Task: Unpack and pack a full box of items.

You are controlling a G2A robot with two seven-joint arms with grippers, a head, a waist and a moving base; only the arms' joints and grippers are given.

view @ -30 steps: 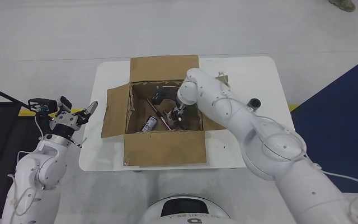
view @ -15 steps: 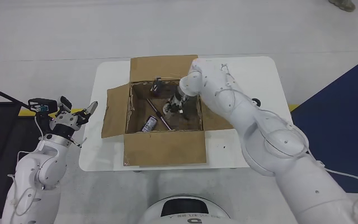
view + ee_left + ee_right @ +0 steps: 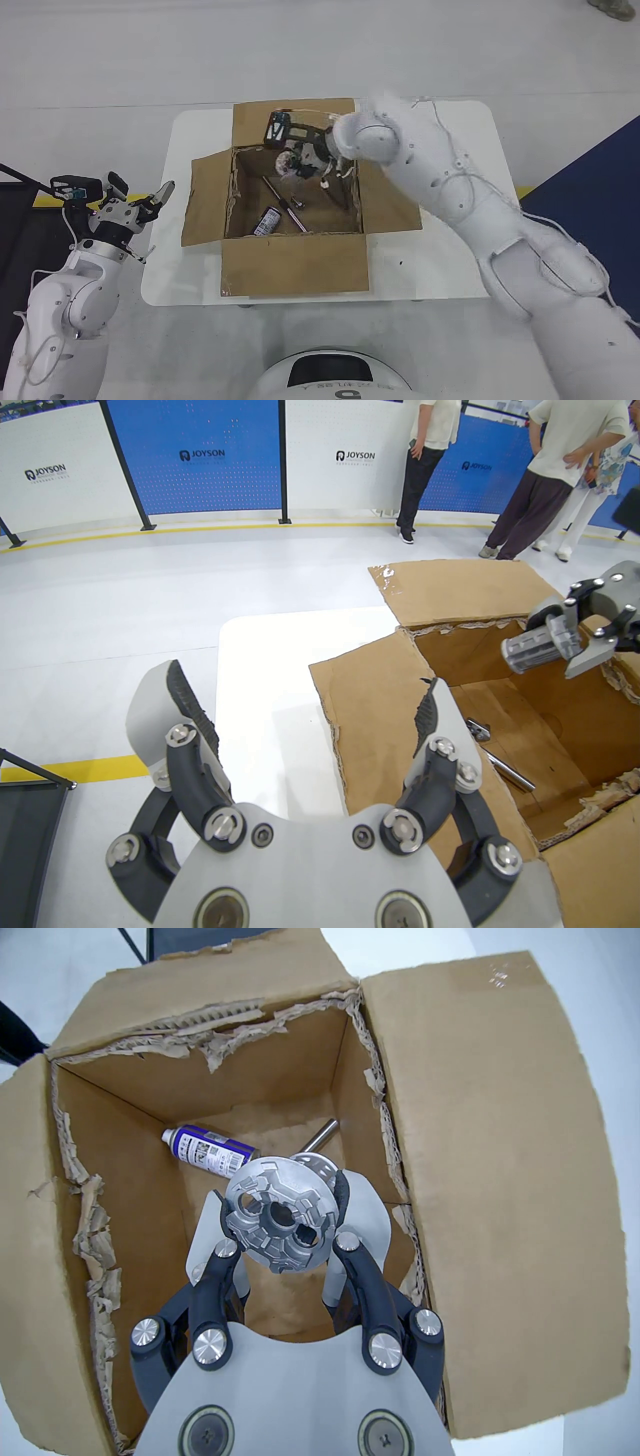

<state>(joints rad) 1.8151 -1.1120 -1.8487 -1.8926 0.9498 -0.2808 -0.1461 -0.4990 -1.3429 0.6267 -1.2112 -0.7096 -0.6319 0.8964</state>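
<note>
An open cardboard box (image 3: 290,262) stands on the white table (image 3: 200,135). My right gripper (image 3: 292,160) hangs over the box's far side, shut on a round grey metal part (image 3: 287,163). In the right wrist view that ribbed disc-shaped part (image 3: 281,1220) sits clamped between the fingers (image 3: 350,1188), above the box floor. The left wrist view shows the same gripper (image 3: 570,645) and part (image 3: 530,647) above the box (image 3: 380,720). Down inside lie a blue-and-white spray can (image 3: 267,221) (image 3: 210,1150) and a metal rod (image 3: 285,203) (image 3: 320,1134). My left gripper (image 3: 140,195) (image 3: 303,685) stands open beyond the table's left edge, holding nothing.
The box's four flaps are folded outward, with torn edges (image 3: 95,1238); the left flap (image 3: 205,200) reaches toward my left gripper. A yellow floor line (image 3: 70,767) runs beside the table. Bare tabletop lies left of the box (image 3: 260,680).
My right gripper has risen out of the box with the metal part and shifted toward the box's far edge. The left arm has stayed still.
</note>
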